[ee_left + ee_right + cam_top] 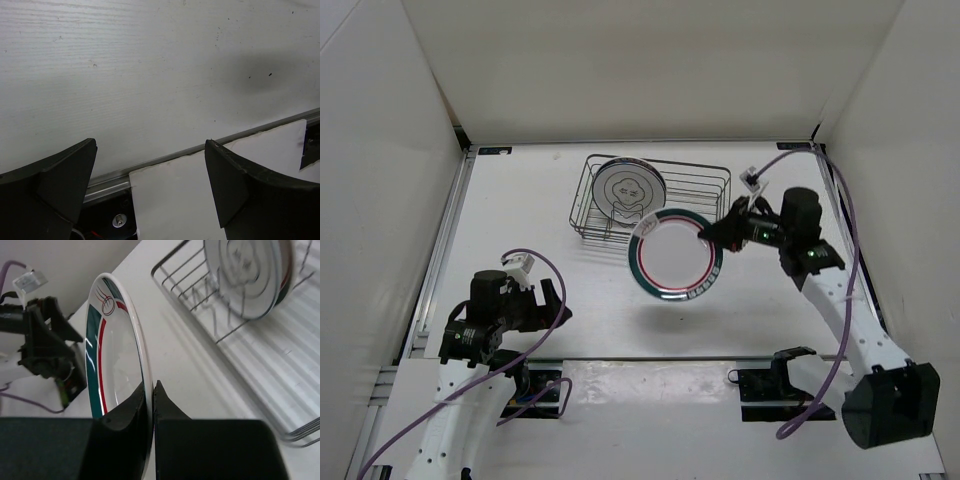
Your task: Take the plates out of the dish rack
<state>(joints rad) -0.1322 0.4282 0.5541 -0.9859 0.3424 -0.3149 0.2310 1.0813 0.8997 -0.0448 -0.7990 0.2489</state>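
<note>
My right gripper [712, 235] [150, 386] is shut on the rim of a white plate with a teal band and a thin red ring [675, 255] [112, 355]. It holds this plate tilted in the air, just in front of the dish rack [700, 185] [185, 287]. A second pale plate [628, 188] [245, 275] leans upright in the left part of the rack, its ringed underside showing. My left gripper [552, 300] [150, 145] is open and holds nothing; it sits low at the table's near left, far from both plates.
White walls close in the table on three sides. A metal rail [165, 160] and a white panel [200, 190] run along the near edge under my left gripper. The left arm [40, 340] shows beyond the held plate in the right wrist view.
</note>
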